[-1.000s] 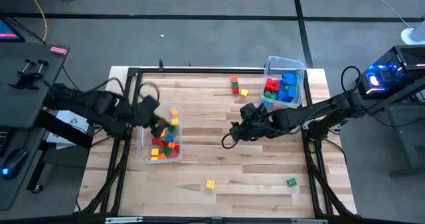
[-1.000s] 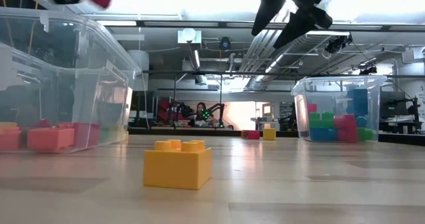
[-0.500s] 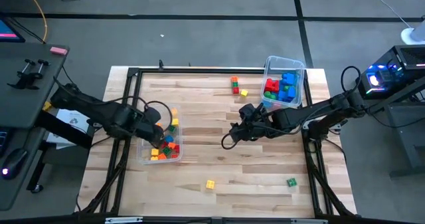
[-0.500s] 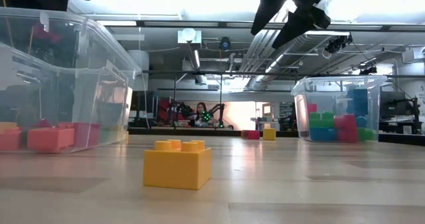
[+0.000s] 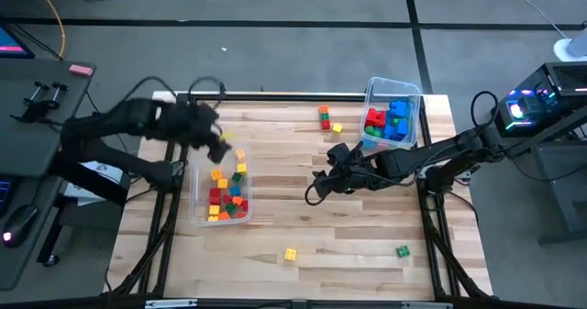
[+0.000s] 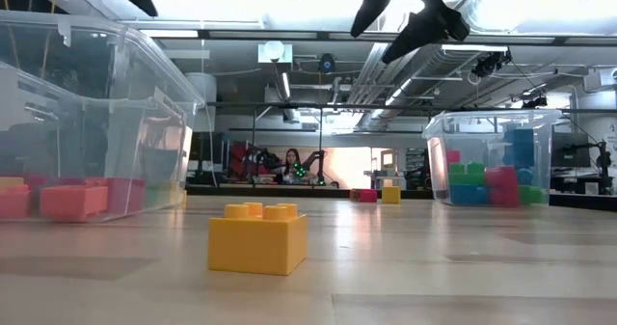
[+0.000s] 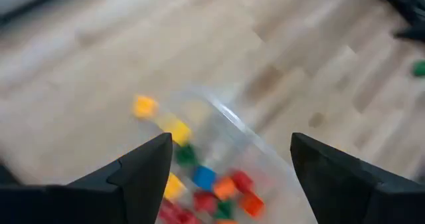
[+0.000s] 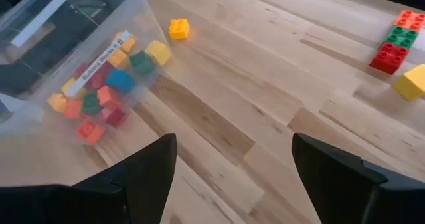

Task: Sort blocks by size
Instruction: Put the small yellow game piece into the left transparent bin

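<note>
My left gripper (image 5: 217,137) hangs open above the far end of the clear left bin (image 5: 194,208), nothing between its fingers (image 7: 139,177). That bin holds several small cubes (image 5: 226,197) in red, yellow, green, blue and orange. My right gripper (image 5: 321,179) is open over the bare middle of the table, also holding nothing (image 8: 234,139). The clear right bin (image 5: 371,91) holds larger red, green and blue bricks (image 5: 389,119). Loose blocks lie on the wood: a yellow one (image 5: 240,152) by the left bin, an orange-green-red stack (image 5: 324,116), a yellow one (image 5: 337,127), a yellow one (image 5: 290,253) and a green one (image 5: 402,250).
A black frame (image 5: 275,95) runs along the table's far edge and down both sides. Open wood lies between the two bins and toward the near edge. In the low view the near yellow brick (image 6: 257,238) stands in front, with the room and a person far behind.
My left gripper dipped into the left bin, then rose and went toward the table's far edge. The red block it carried in the low view is gone from between its fingers. My right arm has stayed in place.
</note>
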Robot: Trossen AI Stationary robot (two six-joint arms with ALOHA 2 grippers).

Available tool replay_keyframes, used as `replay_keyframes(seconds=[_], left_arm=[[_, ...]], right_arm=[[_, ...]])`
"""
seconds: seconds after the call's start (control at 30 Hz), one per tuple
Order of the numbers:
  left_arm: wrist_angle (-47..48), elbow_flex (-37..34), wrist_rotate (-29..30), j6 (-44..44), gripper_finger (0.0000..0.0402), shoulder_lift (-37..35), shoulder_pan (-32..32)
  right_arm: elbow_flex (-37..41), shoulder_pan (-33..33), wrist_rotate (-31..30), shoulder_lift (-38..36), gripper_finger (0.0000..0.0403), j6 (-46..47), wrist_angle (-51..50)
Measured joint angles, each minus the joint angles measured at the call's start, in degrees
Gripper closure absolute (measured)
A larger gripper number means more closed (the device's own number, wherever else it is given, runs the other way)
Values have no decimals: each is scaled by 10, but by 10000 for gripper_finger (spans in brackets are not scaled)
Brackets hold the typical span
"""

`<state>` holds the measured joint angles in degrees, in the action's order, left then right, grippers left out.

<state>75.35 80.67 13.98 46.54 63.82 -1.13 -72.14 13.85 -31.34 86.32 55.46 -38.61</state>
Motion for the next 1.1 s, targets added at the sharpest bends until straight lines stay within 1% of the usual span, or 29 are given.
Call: replay_keyframes(seconds=[0.07, 0.13, 0.17, 0.23, 0.3, 0.37, 0.47, 0.5, 0.53, 0.67, 0.77, 0.9, 1.0, 1.1], left_arm=[[-2, 9, 13, -67, 109, 8, -63], [-4, 6, 38, -133, 109, 27, -148], [-5, -1, 31, -168, 109, 44, -194], [-24, -28, -32, -227, 109, 83, -278], [-60, -64, -100, -280, 108, 128, -326], [-105, -91, -158, -304, 108, 165, -349], [-185, -122, -256, -304, 108, 214, -366], [-199, -128, -277, -299, 108, 231, -369], [-202, -130, -284, -293, 108, 247, -371], [-191, -137, -277, -298, 108, 308, -375], [-171, -143, -270, -338, 108, 335, -366], [-161, -156, -194, -355, 108, 348, -347], [-166, -158, -171, -357, 108, 348, -343], [-167, -159, -114, -357, 108, 348, -340]], right_arm=[[0, 0, 1, 0, 107, 1, 3], [0, -3, 0, 0, 107, 5, 7], [0, -5, 1, 0, 107, 10, 9], [0, -9, 4, 0, 107, 12, 17], [0, -13, 9, 0, 107, 12, 27], [0, -15, 15, 0, 107, 11, 33], [0, -17, 21, 0, 107, 13, 37], [0, -17, 21, 0, 107, 12, 37], [0, -17, 21, 0, 107, 13, 37], [0, -17, 23, 0, 107, 14, 38], [0, -17, 24, 0, 107, 15, 40], [0, -17, 26, 0, 107, 15, 40], [0, -17, 27, 0, 107, 15, 40], [0, -17, 27, 0, 107, 14, 40]])
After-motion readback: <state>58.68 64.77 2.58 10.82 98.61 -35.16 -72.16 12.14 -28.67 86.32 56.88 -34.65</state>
